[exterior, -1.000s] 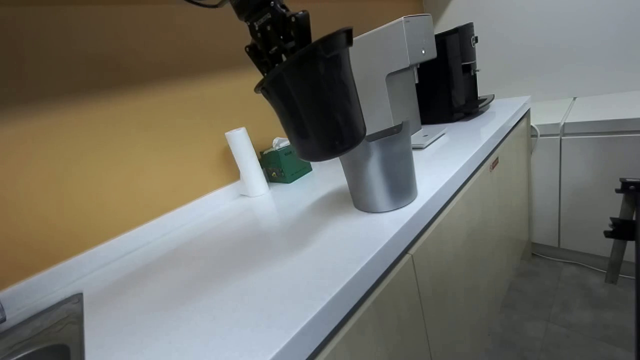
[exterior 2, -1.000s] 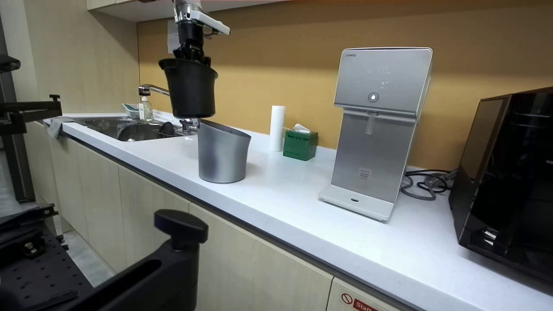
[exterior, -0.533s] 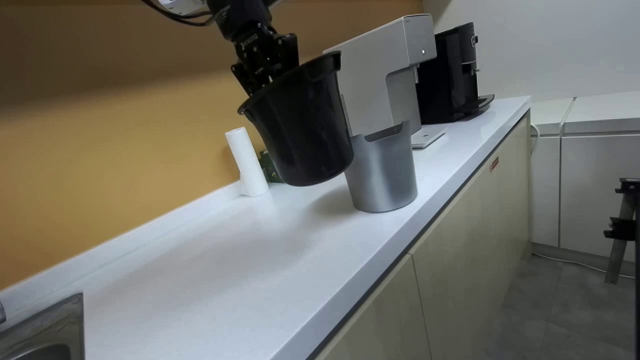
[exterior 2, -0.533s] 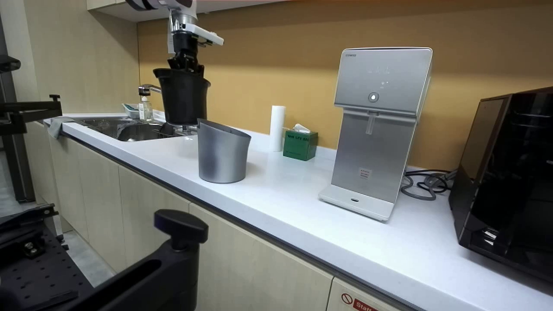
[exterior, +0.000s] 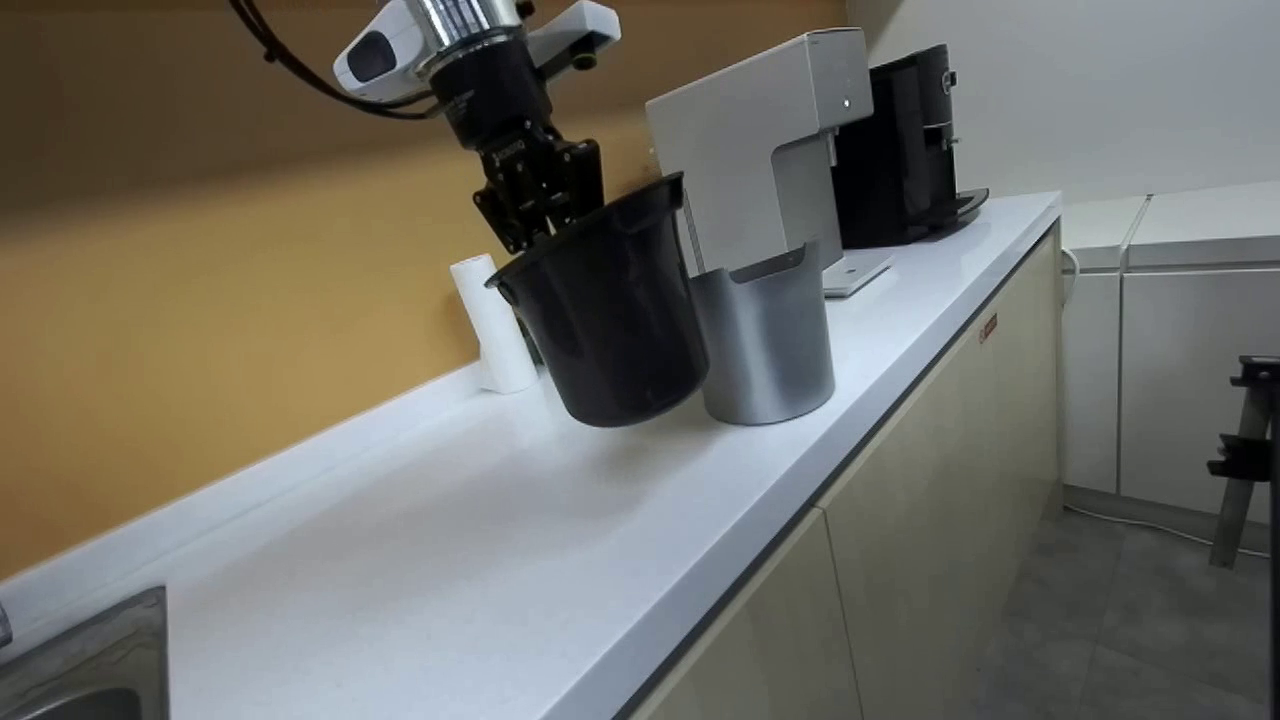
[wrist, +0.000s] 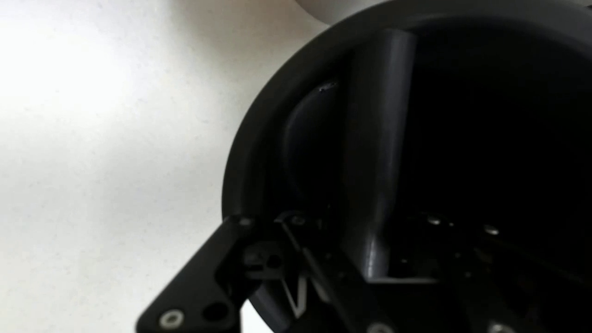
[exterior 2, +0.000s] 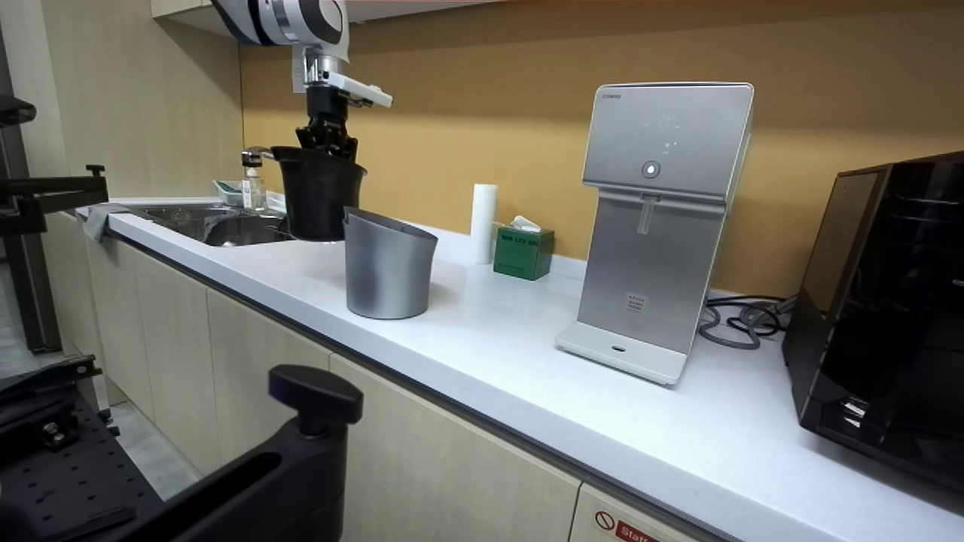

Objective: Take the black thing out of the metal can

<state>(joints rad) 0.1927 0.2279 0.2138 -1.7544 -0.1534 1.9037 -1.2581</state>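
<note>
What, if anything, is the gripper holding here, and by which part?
The gripper holds the black pot, seemingly by the bar across its inside; the contact itself is too dark to confirm.

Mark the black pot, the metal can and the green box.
Black pot (exterior: 612, 322): in an exterior view, on its outer side wall.
Metal can (exterior 2: 388, 267): in an exterior view, on its smooth side.
Green box (exterior 2: 520, 255): in an exterior view, on its front face.

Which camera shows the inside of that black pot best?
The wrist view: it looks down into the black pot, though much in there is too dark to make out. Both exterior views show only its outside.
</note>
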